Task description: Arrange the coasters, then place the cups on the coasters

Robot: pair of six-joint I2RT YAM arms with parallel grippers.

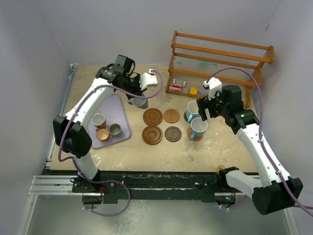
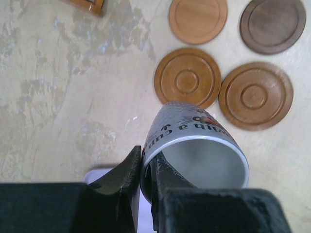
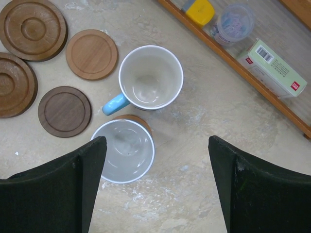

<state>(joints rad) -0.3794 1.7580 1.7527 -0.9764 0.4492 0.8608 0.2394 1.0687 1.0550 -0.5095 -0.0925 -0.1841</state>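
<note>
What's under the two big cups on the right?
A brown coaster edge shows beneath the near cup and a darker rim beneath the far cup; the cups cover the rest of both.

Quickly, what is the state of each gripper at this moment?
Left gripper: closed on the rim of the grey cup.
Right gripper: open, holding nothing.

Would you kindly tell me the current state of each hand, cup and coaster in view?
left hand, shut on the grey cup's rim
grey cup, held by its rim, empty
right hand, open, holding nothing
two blue cups, upright, empty, on their coasters
four middle coasters, bare
three tray cups, upright on the lavender tray
</note>
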